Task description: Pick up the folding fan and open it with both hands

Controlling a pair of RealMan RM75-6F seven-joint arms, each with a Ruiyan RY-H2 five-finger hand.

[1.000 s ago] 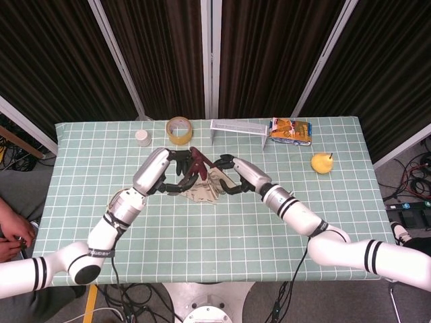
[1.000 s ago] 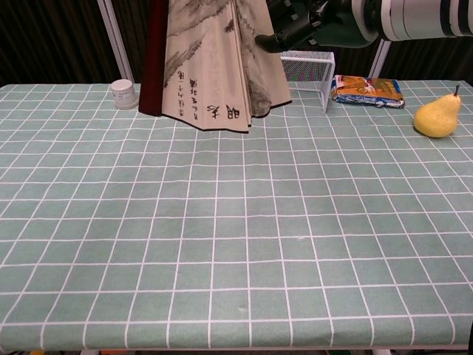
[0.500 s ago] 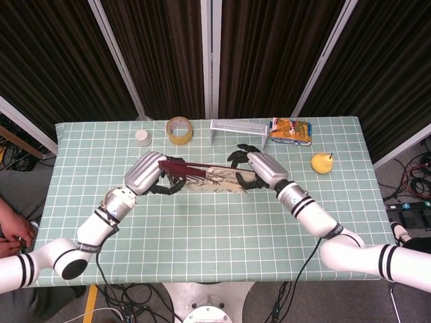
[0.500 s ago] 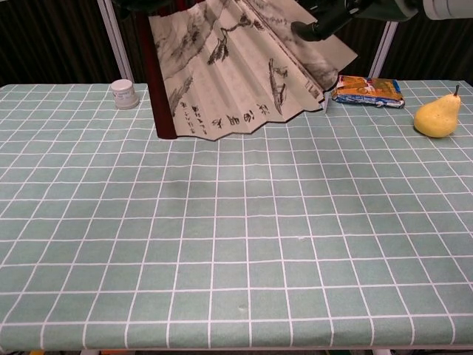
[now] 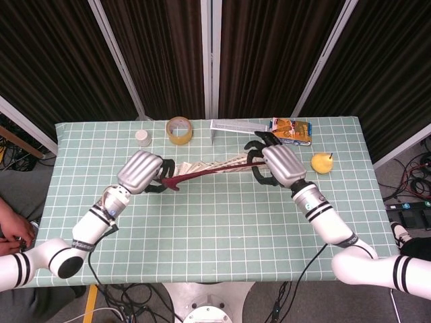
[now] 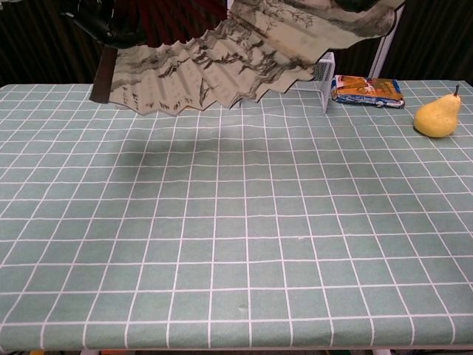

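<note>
The folding fan (image 6: 244, 59) is spread wide above the table, its cream paper painted with ink landscape and writing, its outer ribs dark red. In the head view the fan (image 5: 215, 168) shows nearly edge-on as a thin band between both hands. My left hand (image 5: 143, 172) grips its left end near the pivot; in the chest view only dark fingers (image 6: 111, 26) show at the top left. My right hand (image 5: 279, 163) holds the right end, fingers curled over the rib.
At the back of the table stand a small white jar (image 5: 143, 137), a tape roll (image 5: 179, 130), a white wire rack (image 5: 237, 128) and a snack packet (image 6: 367, 90). A yellow pear (image 6: 436, 115) lies at the right.
The fan has spread from partly open to wide open. My hands have moved apart, left hand leftward and right hand rightward, and the fan has tilted flatter.
</note>
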